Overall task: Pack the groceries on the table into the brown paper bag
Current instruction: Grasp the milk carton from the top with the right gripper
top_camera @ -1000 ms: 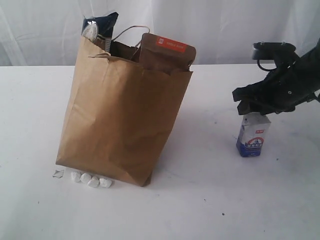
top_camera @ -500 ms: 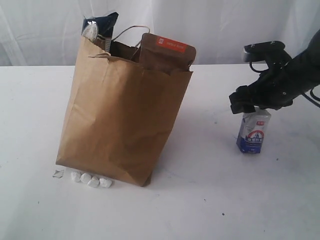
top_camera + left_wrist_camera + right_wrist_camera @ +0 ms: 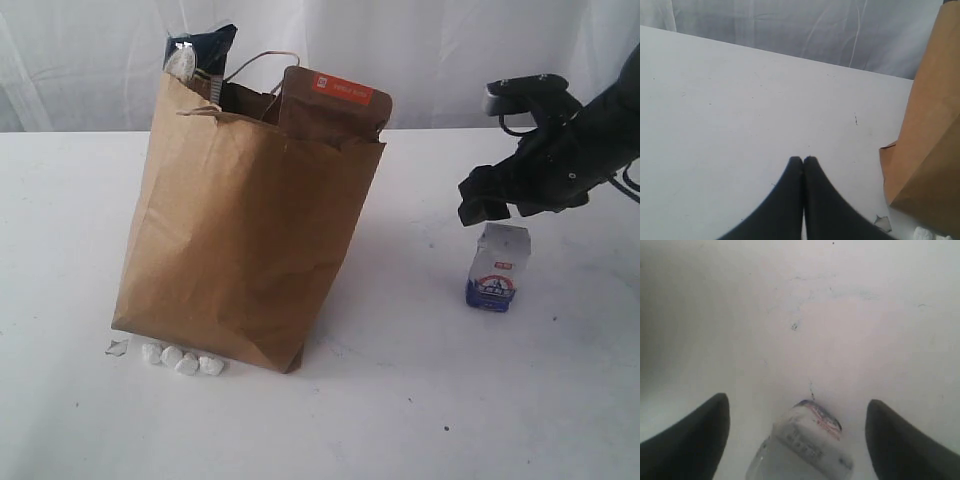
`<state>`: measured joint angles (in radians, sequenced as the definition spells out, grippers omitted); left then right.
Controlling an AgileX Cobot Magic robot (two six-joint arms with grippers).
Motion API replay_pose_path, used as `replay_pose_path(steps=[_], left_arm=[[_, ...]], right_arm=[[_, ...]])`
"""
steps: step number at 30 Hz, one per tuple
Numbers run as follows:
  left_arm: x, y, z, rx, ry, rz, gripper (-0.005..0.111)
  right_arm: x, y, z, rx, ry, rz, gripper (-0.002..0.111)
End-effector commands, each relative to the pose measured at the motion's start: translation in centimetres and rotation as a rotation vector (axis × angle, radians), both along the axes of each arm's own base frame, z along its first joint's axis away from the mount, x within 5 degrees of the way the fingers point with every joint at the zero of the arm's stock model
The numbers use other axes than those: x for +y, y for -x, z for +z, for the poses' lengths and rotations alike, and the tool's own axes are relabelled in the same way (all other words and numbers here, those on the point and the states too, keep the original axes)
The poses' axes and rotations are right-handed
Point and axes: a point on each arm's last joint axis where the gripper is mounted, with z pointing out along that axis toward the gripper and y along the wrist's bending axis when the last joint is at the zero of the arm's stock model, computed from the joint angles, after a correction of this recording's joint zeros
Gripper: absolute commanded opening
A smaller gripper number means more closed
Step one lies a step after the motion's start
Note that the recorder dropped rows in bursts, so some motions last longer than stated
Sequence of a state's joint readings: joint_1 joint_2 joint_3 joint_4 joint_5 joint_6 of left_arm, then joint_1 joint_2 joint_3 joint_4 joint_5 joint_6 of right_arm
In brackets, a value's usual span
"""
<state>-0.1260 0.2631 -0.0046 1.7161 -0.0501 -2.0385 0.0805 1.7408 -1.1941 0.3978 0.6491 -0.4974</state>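
bag [image 3: 240, 230] left on table [image 3: 400, 410] | pouch [image 3: 335, 105] in bag | carton [image 3: 497, 268] right | pebbles [image 3: 180, 358] before bag

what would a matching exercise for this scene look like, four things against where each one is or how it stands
Things:
1. carton
2. pouch
3. white bits
4. left gripper

Place or state:
A. poking out of the top of the paper bag
B. shut, with nothing in it
C. lying at the foot of the paper bag
D. standing free on the table, under the open right gripper

Pairs: 1-D, 2-A, 3-C, 4-B
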Motion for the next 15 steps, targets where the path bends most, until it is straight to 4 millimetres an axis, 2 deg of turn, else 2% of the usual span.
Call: replay_pose_path(steps=[1,9,15], left_arm=[[-0.1,0.1,-0.1,-0.001,-0.002,-0.011,0.000],[-0.1,0.1,-0.1,-0.002,-0.004,-0.009,0.000],[0.4,0.1,-0.1,-0.007,-0.008,0.046,0.000]], right_arm=[[0.1,0.2,-0.1,0.028,-0.002,0.002,0.070],[0.3,1.2,-0.6,0.152,-0.008,0.056,0.070],[0.3,0.8,-1.8,0.164,0.001,0.056,0.070]])
